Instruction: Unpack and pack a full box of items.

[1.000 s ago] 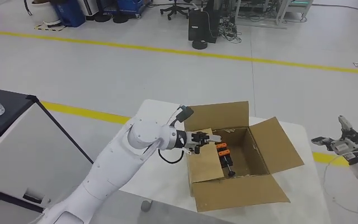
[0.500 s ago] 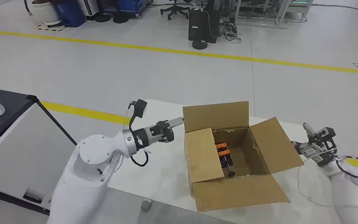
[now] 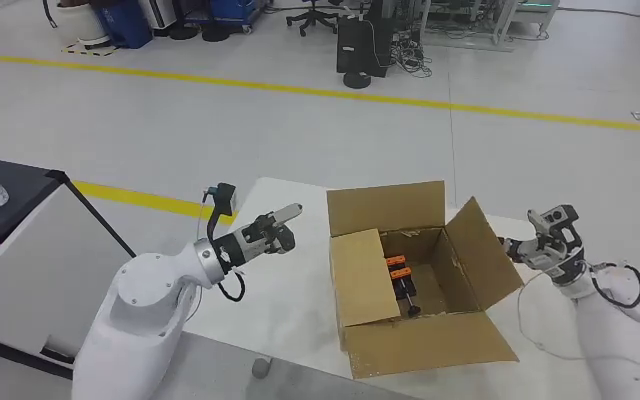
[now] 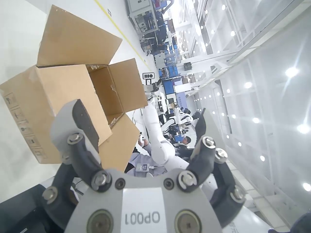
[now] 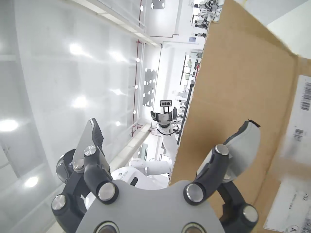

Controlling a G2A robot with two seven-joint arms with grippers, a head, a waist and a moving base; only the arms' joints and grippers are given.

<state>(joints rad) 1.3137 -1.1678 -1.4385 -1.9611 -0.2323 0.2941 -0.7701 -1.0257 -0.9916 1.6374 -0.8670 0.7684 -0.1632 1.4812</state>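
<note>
Your left jaws hang over the counter (image 3: 300,300) to the left of the cardboard box (image 3: 455,272), near it but clear of it. Their fingers (image 4: 81,120) are spread wide with nothing between them, and from that wrist you look across the box's left wall into its open mouth. The box stands on the counter with all four flaps undone. The back flap (image 3: 386,208) leans outward. The left flap (image 3: 362,280) leans in over the opening. The front flap (image 3: 430,342) lies folded out, nearly flat, towards you. The right flap (image 3: 486,255) is raised at a slant, up and outward. Your right jaws are at that right flap, on the far right of the counter, and they too are apart. In the right wrist view the flap's free edge runs up between the two fingers. One finger (image 5: 245,134) sits on the flap's outer brown face and the other (image 5: 93,132) on the open side. You cannot tell from these views whether either pad actually touches the cardboard. Down inside the box, against the left of the floor, lie a pair of orange-and-black items (image 3: 398,266). A black tool (image 3: 409,296) lies just beside them, towards the front. White printed labels (image 5: 295,170) are stuck on the box's outer right wall below the flap.
</note>
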